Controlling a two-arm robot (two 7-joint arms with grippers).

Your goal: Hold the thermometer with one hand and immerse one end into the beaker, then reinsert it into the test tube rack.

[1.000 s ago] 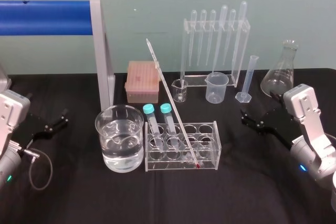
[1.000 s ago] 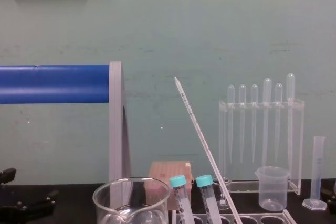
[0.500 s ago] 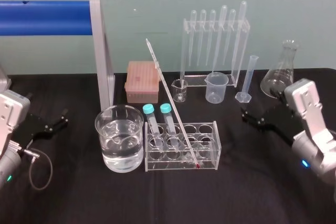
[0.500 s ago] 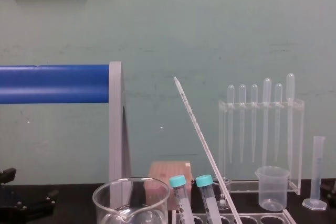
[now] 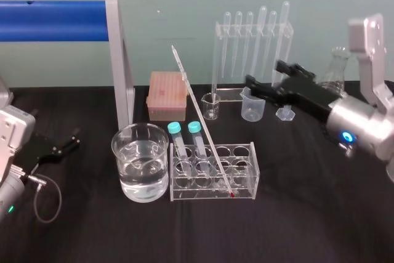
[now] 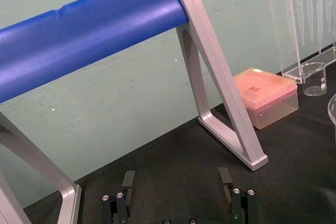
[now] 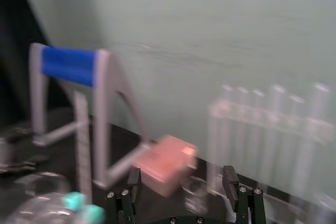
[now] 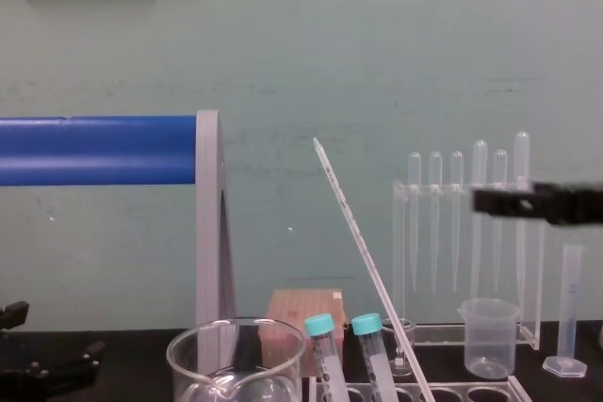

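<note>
Head view has the thermometer (image 5: 191, 93) standing in the test tube rack (image 5: 245, 184). Its red-tipped lower end rests at the rack's base toward the front right. Its long stem leans back and to the left, rising well above the two teal-capped tubes (image 5: 196, 129) in the rack's left holes. The beaker (image 5: 126, 152), partly filled with clear liquid, sits just beside the rack's left end. The right gripper (image 5: 263, 72) hovers raised behind the rack and to its right, apart from the thermometer and empty; the right wrist view shows its fingers (image 7: 229, 179) spread wide. The left gripper (image 5: 78, 137) lies parked low, well to the left of the rack, its fingers also apart and holding nothing. The thermometer is probably light, stiff and brittle, and its smooth glass is likely slippery. A hard squeeze, or any sideways levering against the rack's hole, could snap it. The best place to grip looks like the bare stretch of stem above the tube caps, high over the rack, with a gentle close. Lifting along the stem's own slant should free the lower end cleanly.
</note>
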